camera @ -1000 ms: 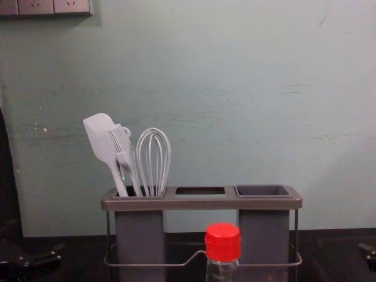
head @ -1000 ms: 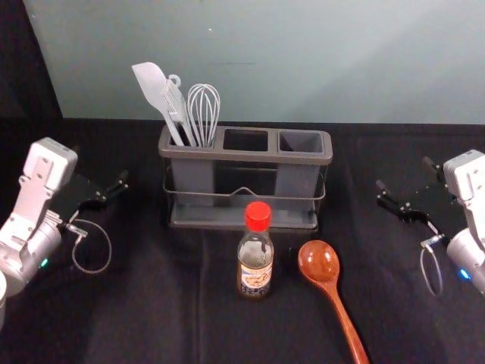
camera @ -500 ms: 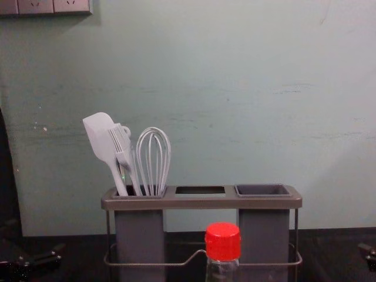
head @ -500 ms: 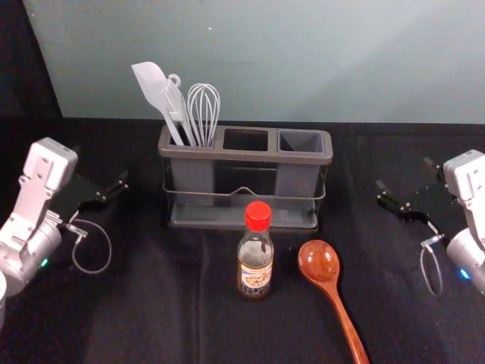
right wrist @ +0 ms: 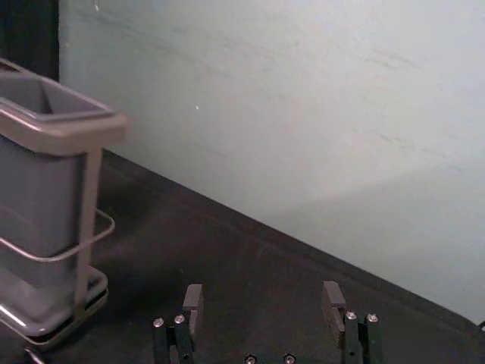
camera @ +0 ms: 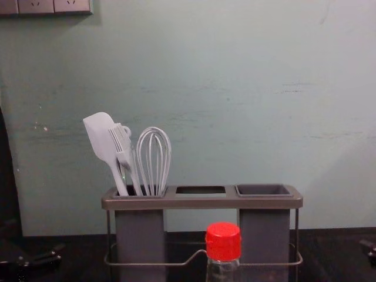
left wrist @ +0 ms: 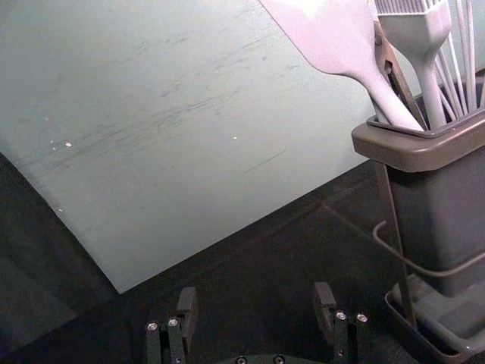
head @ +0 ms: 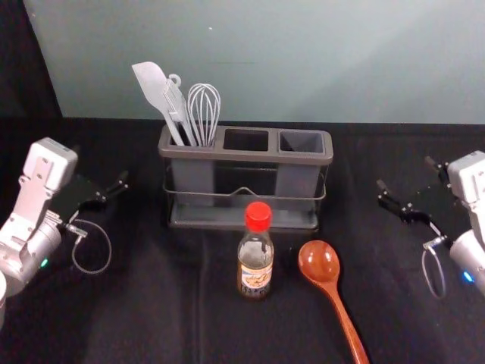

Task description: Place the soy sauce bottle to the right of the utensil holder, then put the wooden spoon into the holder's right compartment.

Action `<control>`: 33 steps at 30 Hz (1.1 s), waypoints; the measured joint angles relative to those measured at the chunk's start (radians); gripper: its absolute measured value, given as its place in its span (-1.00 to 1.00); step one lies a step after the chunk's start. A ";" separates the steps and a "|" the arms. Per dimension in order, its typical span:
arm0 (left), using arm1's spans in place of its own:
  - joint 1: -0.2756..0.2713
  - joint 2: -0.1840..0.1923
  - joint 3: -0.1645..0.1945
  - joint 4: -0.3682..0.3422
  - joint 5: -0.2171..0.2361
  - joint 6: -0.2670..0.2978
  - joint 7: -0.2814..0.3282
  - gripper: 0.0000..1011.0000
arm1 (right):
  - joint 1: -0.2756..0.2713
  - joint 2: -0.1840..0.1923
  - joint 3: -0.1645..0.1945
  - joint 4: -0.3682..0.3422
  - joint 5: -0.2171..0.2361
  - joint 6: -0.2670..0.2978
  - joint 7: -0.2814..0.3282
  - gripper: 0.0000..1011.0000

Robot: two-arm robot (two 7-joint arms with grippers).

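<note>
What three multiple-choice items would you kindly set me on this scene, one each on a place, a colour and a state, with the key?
1. Where does the soy sauce bottle stand relative to the utensil holder?
A. Beyond its right end
B. In front of it
C. Behind it

2. What colour is the bottle's screw cap?
A. Red
B. White
C. Green

3. How is the right gripper?
A. Shut on the soy sauce bottle
B. Shut on a whisk
C. Open, holding nothing

Key:
1. B: the head view shows the bottle on the near side of the holder, within its width.
2. A: the chest view shows the cap bright red.
3. C: the right wrist view shows the fingertips well apart with nothing between them.
</note>
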 joint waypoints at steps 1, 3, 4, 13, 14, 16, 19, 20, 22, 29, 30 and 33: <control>0.000 0.000 0.000 0.000 0.000 0.000 0.000 0.99 | -0.018 0.007 0.010 -0.025 0.001 -0.002 0.000 0.98; 0.000 0.000 0.000 0.000 0.000 0.000 0.000 0.99 | -0.040 0.017 0.022 -0.053 0.004 -0.006 0.000 0.98; 0.000 0.000 0.000 0.000 0.000 0.000 0.000 0.99 | -0.052 0.021 0.028 -0.067 0.008 -0.008 0.001 0.98; 0.000 0.000 0.000 0.000 0.000 0.000 0.000 0.99 | -0.217 0.086 0.106 -0.223 0.122 -0.095 0.087 0.98; 0.000 0.000 0.000 0.000 0.000 0.000 0.000 0.99 | -0.229 0.092 0.111 -0.234 0.134 -0.100 0.098 0.98; 0.000 0.000 0.000 0.000 0.000 0.000 0.000 0.99 | -0.265 0.106 0.125 -0.267 0.175 -0.112 0.135 0.98; 0.000 0.000 0.000 0.000 0.000 0.000 0.000 0.99 | -0.303 0.122 0.139 -0.305 0.240 -0.120 0.197 0.98; 0.000 0.000 0.000 0.000 0.000 0.000 0.000 0.99 | -0.309 0.126 0.141 -0.312 0.256 -0.121 0.215 0.98; 0.000 0.000 0.000 0.000 0.000 0.000 0.000 0.99 | -0.319 0.134 0.141 -0.328 0.297 -0.119 0.267 0.98; 0.000 0.000 0.000 0.000 0.000 0.000 0.000 0.99 | -0.286 0.129 0.100 -0.334 0.361 -0.087 0.422 0.98; 0.000 0.000 0.000 0.000 0.000 0.000 0.000 0.99 | -0.278 0.126 0.092 -0.331 0.362 -0.081 0.435 0.98; 0.000 0.000 0.000 0.000 0.000 0.000 0.000 0.99 | -0.239 0.109 0.065 -0.320 0.363 -0.055 0.482 0.98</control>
